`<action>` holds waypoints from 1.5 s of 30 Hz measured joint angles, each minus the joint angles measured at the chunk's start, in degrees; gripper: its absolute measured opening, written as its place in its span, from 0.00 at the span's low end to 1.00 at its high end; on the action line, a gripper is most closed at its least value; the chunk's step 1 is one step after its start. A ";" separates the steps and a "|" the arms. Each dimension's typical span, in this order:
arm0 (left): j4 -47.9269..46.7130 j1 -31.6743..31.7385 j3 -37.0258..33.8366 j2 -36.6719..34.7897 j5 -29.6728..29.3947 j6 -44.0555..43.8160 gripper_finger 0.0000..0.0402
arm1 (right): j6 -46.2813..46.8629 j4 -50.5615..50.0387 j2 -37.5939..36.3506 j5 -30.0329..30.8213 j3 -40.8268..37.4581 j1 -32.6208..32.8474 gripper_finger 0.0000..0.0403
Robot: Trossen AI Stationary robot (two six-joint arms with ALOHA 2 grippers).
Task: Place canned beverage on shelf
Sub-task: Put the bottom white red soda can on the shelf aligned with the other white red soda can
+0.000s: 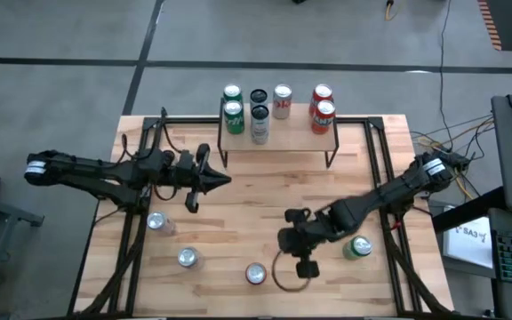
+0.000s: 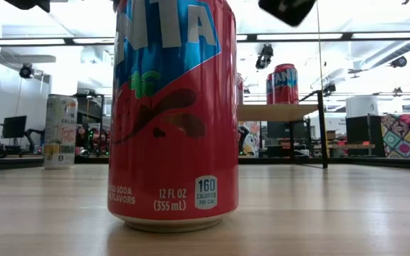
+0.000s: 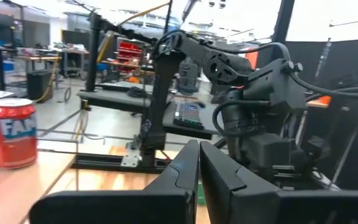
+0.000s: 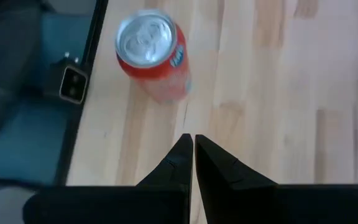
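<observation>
With its fingers pressed together, the right end effector (image 1: 297, 252) could tip the near red can (image 1: 255, 274) if it descends unopened.

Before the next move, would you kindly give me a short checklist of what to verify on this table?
1. Right gripper fingers open for a grasp: not ok, shut.
2. Left gripper holding nothing: ok, shut and empty.
3. Red soda can upright near the table edge: ok.
4. Low wooden shelf with black legs has free space: ok, bare patch between its cans.
5. Green can clear of the right arm: cannot tell.
</observation>
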 joint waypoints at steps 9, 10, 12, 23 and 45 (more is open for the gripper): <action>6.44 -6.16 -0.46 1.85 -0.25 0.15 0.00 | 2.46 10.82 -1.19 14.91 -5.83 9.05 0.02; 7.41 -6.83 -0.46 2.32 -0.29 0.17 0.00 | 2.82 12.71 -1.19 15.32 -6.87 9.62 0.02; 8.65 -8.26 -0.52 3.37 -0.35 0.15 0.00 | 3.27 16.96 -1.14 15.94 -9.04 10.61 0.02; 16.07 -14.75 -0.52 8.87 -0.63 -1.05 0.00 | 5.74 33.73 -1.11 23.35 -18.52 15.14 0.02; 26.78 -21.00 -0.02 15.51 -3.58 -2.62 0.00 | -10.73 61.86 -0.97 27.75 -24.67 16.61 0.02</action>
